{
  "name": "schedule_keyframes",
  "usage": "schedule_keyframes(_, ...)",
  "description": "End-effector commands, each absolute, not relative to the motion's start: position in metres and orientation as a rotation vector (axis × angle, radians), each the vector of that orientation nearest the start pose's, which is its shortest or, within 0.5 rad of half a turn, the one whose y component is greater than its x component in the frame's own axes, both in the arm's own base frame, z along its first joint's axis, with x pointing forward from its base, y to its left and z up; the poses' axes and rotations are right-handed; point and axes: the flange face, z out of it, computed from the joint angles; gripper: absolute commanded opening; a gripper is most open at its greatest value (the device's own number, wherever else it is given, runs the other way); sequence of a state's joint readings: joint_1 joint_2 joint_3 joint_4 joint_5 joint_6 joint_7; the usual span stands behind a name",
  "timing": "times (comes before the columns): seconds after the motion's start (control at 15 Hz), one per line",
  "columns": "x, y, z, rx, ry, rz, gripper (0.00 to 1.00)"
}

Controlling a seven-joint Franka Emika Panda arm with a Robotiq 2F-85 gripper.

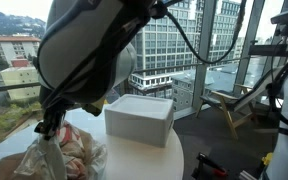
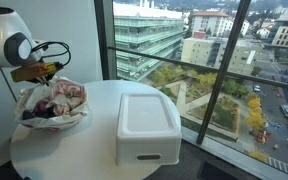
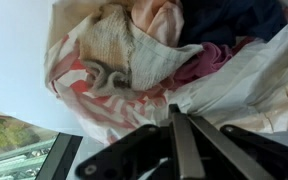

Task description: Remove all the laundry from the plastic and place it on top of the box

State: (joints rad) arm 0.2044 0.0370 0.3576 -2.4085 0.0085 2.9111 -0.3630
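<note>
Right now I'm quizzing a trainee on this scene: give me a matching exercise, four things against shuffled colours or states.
Things:
1. box
2. laundry
3. plastic bag
4. fingers

Colours or states:
A. closed together
B. bare on top
C. white with red print
D. bunched inside the bag

Pairs: 1-B, 2-D, 3-C, 4-A
</note>
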Motion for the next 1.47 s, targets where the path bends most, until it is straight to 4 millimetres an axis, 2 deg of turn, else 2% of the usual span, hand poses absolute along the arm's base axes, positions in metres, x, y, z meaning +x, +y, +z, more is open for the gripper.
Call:
schedule_keyframes(0.0,0.446,0.292,0.348,-2.659,-1.299,-0.716,0.00)
schedule_keyframes(0.07,0.443,0.298,0.347,-2.635,-1.296,-0.700,0.27)
schedule_keyframes(0.2,0.436,0.305,0.353,-2.596,-1.278,-0.694,0.34)
schedule_keyframes(0.4,0.426,0.310,0.378,-2.530,-1.217,-0.736,0.57)
schedule_keyframes(0.53,0.421,0.297,0.393,-2.539,-1.192,-0.781,0.72)
schedule_keyframes(0.73,0.415,0.264,0.401,-2.609,-1.127,-0.795,0.96)
schedule_keyframes(0.8,0.414,0.254,0.401,-2.631,-1.119,-0.791,0.99)
schedule_keyframes(1.0,0.416,0.230,0.374,-2.684,-1.123,-0.702,1.00)
schedule_keyframes(1.2,0.421,0.225,0.339,-2.713,-1.173,-0.613,1.00)
schedule_keyframes(1.4,0.429,0.229,0.304,-2.725,-1.286,-0.542,1.00)
